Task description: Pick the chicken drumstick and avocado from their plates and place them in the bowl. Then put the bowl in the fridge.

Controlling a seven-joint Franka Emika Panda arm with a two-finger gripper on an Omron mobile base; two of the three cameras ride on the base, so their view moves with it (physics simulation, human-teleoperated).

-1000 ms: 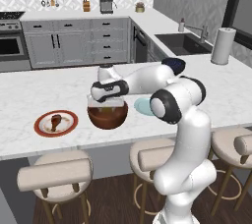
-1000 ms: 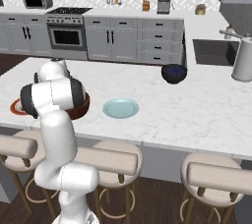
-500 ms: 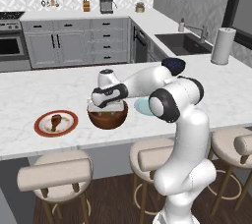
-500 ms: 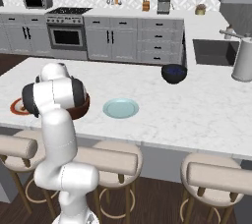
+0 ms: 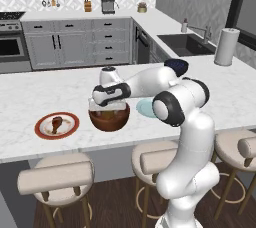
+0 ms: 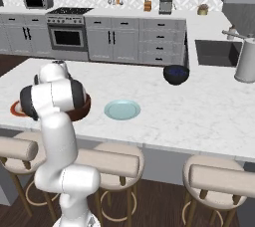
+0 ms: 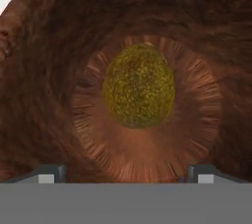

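The avocado [image 7: 139,86] lies loose on the bottom of the dark wooden bowl [image 7: 59,46], apart from my finger tips. My gripper [image 7: 126,174] hangs open right above it, tips spread wide. From the base, the gripper [image 5: 107,107] dips into the bowl [image 5: 109,120] on the island counter. To the bowl's left, the drumstick [image 5: 56,121] rests on the white plate with a red-brown rim [image 5: 42,131]. The pale blue-green plate [image 5: 144,108] lies bare to the bowl's right. From the right, my arm covers most of the bowl [image 6: 83,109], beside the blue-green plate [image 6: 122,109].
A dark blue bowl [image 5: 176,65] sits farther back on the counter, a paper towel roll [image 5: 224,47] by the sink at the right. Stools [image 5: 56,176] line the counter's front edge. Cabinets and a stove stand behind.
The hand has sunk a little lower over the bowl. The plates, the drumstick and the base have not moved.
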